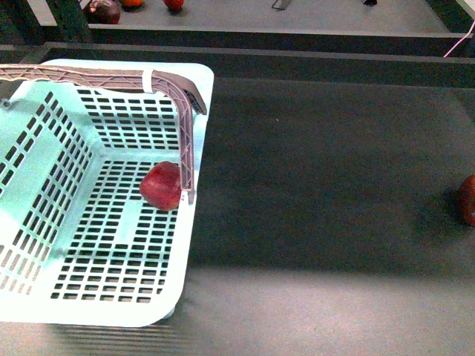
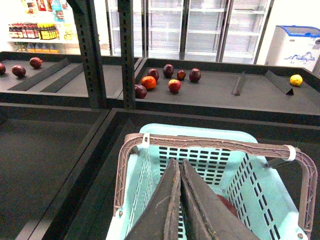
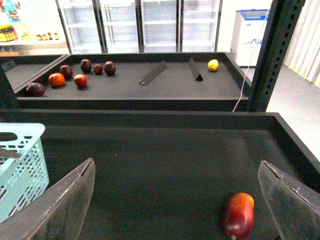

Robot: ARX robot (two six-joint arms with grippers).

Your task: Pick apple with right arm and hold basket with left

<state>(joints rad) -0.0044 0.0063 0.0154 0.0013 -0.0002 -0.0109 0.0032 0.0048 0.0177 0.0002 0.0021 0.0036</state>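
The apple [image 3: 239,215], glossy red with an orange-yellow blush, lies on the dark shelf floor; in the front view it shows at the far right edge [image 1: 467,200]. My right gripper [image 3: 176,164] is open wide and empty, and the apple lies ahead between its fingers, nearer one of them. The mint-green basket [image 1: 200,111] stands at the left, its mauve handle [image 1: 185,133] raised. It holds a duller red apple [image 1: 162,185]. My left gripper [image 2: 180,161] is shut and empty above the basket [image 2: 260,200], short of the handle [image 2: 215,144]. Neither gripper shows in the front view.
A higher back shelf holds several dark and red fruits [image 2: 170,80] and a yellow lemon [image 3: 213,65], with slanted dividers [image 3: 195,70]. Dark shelf uprights [image 2: 90,50] [image 3: 275,50] stand nearby. The tray's raised wall [image 1: 334,67] runs behind the basket, whose corner shows in the right wrist view [image 3: 25,135].
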